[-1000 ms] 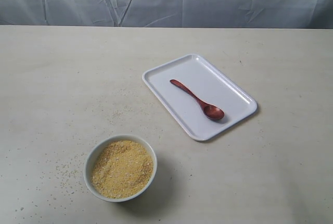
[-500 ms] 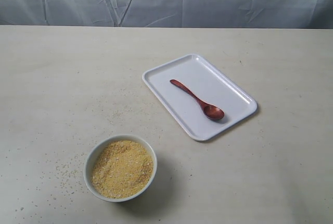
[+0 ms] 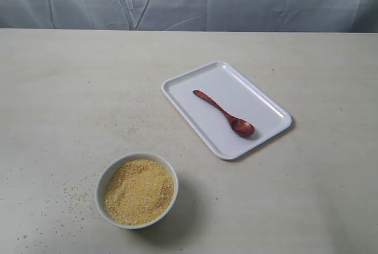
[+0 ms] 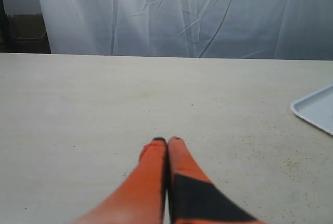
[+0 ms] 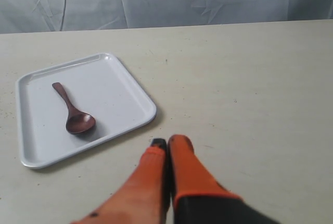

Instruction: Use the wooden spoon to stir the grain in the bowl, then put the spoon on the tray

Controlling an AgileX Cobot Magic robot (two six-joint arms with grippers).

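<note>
Exterior view: the tray (image 3: 260, 103) lies at an angle on the table (image 3: 307, 195), right of centre. The wooden spoon (image 3: 223, 112) rests flat inside it, head toward the near right corner and handle pointing toward the far left. The bowl (image 3: 171, 174) stands near the front left, well apart from the tray, filled with the grain (image 3: 139, 192). Loose granules (image 3: 71, 195) are scattered on the table beside the bowl.

Left wrist view: the left gripper (image 4: 167, 141) hangs above bare table, its orange fingers pressed together with nothing between them. One tray corner (image 4: 317, 110) shows at the edge.

Right wrist view: the right gripper (image 5: 167, 141) has its fingers closed on nothing, near the tray (image 5: 119, 88) but apart from it. The spoon (image 5: 73, 112) lies inside.
</note>
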